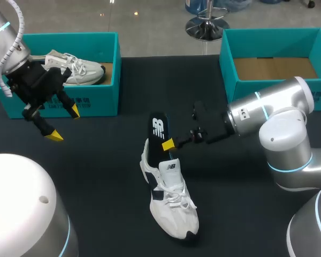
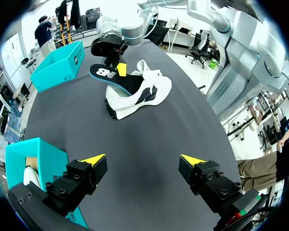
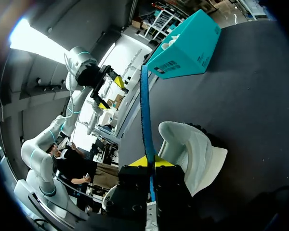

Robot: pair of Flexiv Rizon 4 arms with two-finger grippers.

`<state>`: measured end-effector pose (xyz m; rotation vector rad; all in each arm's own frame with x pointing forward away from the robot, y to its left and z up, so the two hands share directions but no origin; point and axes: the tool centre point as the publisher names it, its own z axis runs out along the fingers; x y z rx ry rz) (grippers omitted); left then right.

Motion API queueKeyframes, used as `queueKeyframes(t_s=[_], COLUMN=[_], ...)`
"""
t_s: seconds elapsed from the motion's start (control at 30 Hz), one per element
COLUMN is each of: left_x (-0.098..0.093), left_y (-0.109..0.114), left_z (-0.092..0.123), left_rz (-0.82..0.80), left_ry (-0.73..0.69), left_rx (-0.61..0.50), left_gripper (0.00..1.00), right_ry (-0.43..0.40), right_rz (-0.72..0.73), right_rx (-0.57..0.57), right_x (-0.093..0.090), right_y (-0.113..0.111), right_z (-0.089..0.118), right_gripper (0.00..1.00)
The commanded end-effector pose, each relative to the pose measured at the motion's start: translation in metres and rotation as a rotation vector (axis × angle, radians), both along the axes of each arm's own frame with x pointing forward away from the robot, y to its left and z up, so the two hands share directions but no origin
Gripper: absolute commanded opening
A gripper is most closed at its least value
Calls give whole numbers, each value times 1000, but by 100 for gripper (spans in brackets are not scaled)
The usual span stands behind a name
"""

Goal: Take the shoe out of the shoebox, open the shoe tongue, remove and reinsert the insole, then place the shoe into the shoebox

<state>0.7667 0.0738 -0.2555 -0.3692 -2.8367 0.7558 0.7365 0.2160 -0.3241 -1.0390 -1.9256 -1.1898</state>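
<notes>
The right jaws pinch the black, blue-edged foam insole (image 1: 159, 128) at the heel opening of the white-and-navy lace-up sneaker (image 1: 174, 206) on the black table (image 1: 96, 171) — the left jaws hang wide open, empty, beside the teal cardboard shoebox (image 1: 96, 101).

Black table (image 1: 96, 176) (dark cloth top); spare white sneaker (image 1: 80, 72) at far left.

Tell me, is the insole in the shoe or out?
Partly in: the insole juts past the heel of the shoe, pinched in the right gripper; its far end is inside.
</notes>
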Motion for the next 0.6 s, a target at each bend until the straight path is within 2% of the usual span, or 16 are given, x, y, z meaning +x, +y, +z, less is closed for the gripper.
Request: queueKeyframes(t_s=[0.03,0.17,0.3,0.33,0.37,0.43,0.47,0.53,0.57,0.6], left_x=[0,0,0,0,0,0,0,0,0,0], left_y=[0,0,0,0,0,0,0,0,0,0], left_z=[0,0,0,0,0,0,0,0,0,0], left_rz=[0,0,0,0,0,0,0,0,0,0], left_ry=[0,0,0,0,0,0,0,0,0,0], left_rx=[3,3,3,3,3,3,3,3,3,3], left_gripper=[100,100,100,100,100,100,100,100,100,100], right_ry=[12,35,42,41,37,26,21,12,10,6], right_rz=[-11,5,5,4,4,7,7,12,13,13], right_rx=[-1,-11,-19,-21,-25,-33,-38,-44,-49,-49], right_x=[-11,-17,-13,-12,-9,-4,-2,4,6,8], right_y=[5,7,5,4,4,3,2,1,0,-1], right_z=[-9,-13,-12,-11,-9,-5,-4,-1,0,1], right_gripper=[0,0,0,7,31,60,69,71,65,55])
